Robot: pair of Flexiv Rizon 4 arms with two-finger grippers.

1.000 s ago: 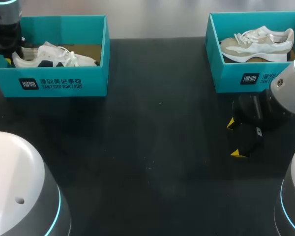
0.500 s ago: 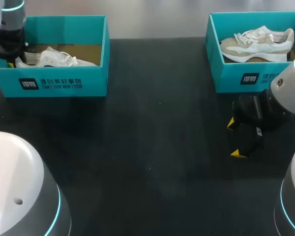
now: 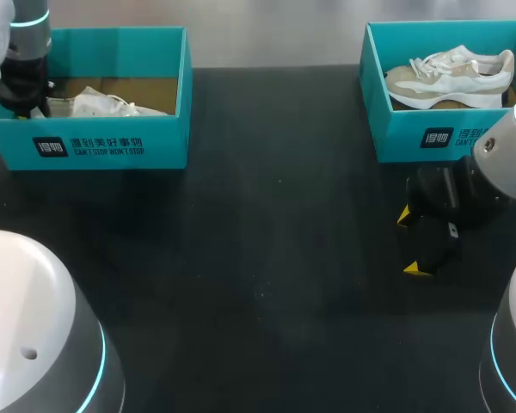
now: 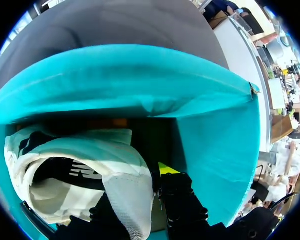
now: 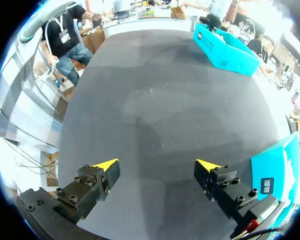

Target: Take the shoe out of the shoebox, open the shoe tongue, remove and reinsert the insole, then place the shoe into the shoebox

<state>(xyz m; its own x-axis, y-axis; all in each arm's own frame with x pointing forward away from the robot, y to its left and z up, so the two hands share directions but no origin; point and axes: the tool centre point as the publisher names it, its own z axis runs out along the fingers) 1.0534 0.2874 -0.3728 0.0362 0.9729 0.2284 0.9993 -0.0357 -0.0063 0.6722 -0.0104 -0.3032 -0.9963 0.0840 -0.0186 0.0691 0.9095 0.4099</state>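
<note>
A white shoe (image 3: 112, 105) lies low inside the left teal shoebox (image 3: 86, 146), mostly hidden behind its front wall. My left gripper (image 3: 21, 93) is down in that box's left end. In the left wrist view my left gripper (image 4: 140, 187) is shut on the heel collar of the white shoe (image 4: 75, 172), with one yellow fingertip (image 4: 167, 168) showing outside the heel and the box wall (image 4: 215, 150) close beside it. My right gripper (image 3: 411, 243) stands open over the bare table, in front of the right box. Nothing is between its fingers in the right wrist view (image 5: 157, 170).
A second teal shoebox (image 3: 430, 138) at the back right holds a beige-and-white shoe (image 3: 451, 76). Its corner (image 5: 285, 170) is close beside my right gripper. The black table (image 3: 267, 258) stretches between the two boxes.
The left gripper has lowered the white shoe into the left box; the shoe now sits deeper behind the front wall. The right arm has not moved.
</note>
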